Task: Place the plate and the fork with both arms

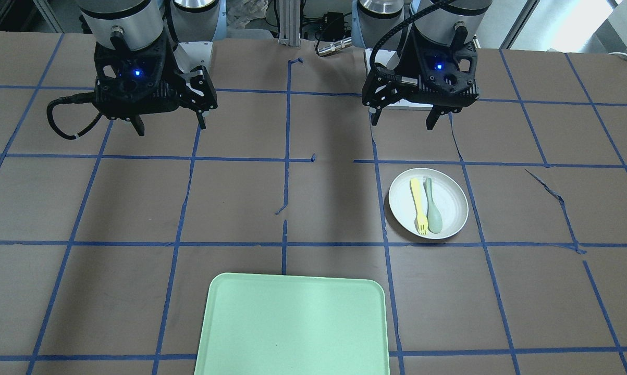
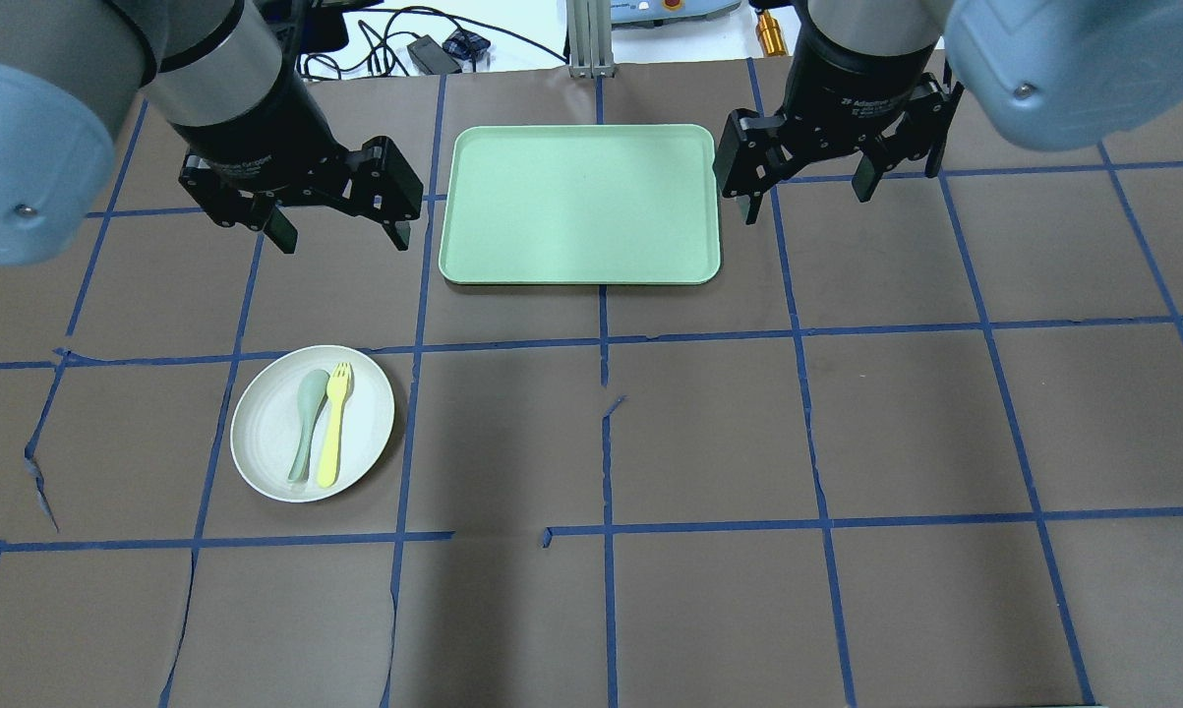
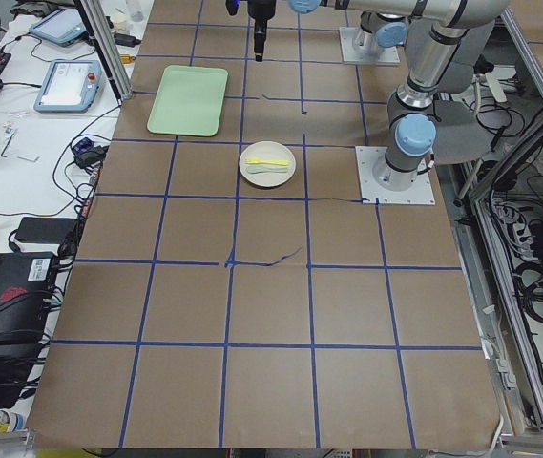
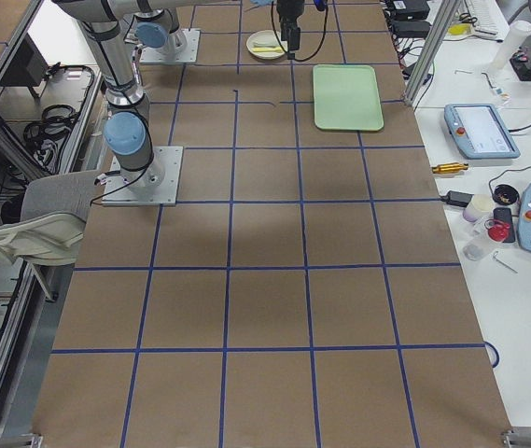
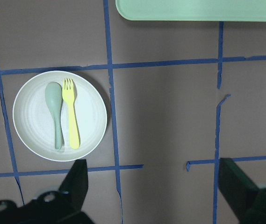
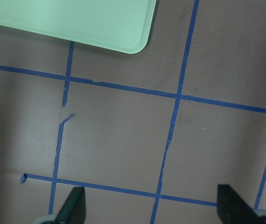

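Observation:
The off-white plate [image 1: 455,200] [image 2: 262,433] lies on the brown table, on my left arm's side. The pale-yellow fork [image 1: 418,206] [image 2: 333,429] lies on it, beside a grey-green spoon [image 1: 434,208] [image 2: 306,423]. My left gripper [image 1: 403,122] [image 2: 341,241] hangs open and empty above the table, between plate and tray side. Its wrist view shows the plate [image 5: 91,116] and fork [image 5: 70,114] below its spread fingers [image 5: 76,179]. My right gripper [image 1: 170,127] [image 2: 805,202] is open and empty, beside the tray's other end.
A mint-green rectangular tray [image 1: 292,328] [image 2: 581,202] lies at the table's far middle, between the two grippers; its corner shows in the right wrist view [image 6: 100,23]. Blue tape lines grid the brown table cover. Cables and devices lie beyond the table's far edge.

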`<act>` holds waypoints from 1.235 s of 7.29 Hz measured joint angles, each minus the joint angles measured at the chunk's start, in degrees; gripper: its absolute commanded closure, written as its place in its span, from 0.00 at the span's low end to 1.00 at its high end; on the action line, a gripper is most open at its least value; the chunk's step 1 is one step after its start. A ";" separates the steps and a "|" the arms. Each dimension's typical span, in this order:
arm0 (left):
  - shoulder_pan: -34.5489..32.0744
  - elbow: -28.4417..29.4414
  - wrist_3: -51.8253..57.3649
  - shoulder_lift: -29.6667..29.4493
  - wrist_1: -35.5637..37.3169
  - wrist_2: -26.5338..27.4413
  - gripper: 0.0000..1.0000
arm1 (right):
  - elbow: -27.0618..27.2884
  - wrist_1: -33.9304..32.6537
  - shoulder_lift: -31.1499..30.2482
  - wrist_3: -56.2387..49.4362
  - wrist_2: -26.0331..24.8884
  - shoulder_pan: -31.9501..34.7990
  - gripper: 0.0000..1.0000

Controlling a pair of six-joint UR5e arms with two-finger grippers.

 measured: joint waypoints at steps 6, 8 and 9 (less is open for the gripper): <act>-0.01 -0.01 0.04 -0.04 -0.16 0.10 0.00 | -0.20 -0.44 0.30 0.59 -0.58 0.14 0.00; -0.01 0.55 0.07 -0.48 0.37 0.14 0.00 | -0.24 -0.53 0.43 0.79 -0.47 0.14 0.00; -0.01 1.23 0.10 -0.83 0.80 0.61 0.00 | -0.30 -0.57 0.49 0.82 -0.51 0.13 0.00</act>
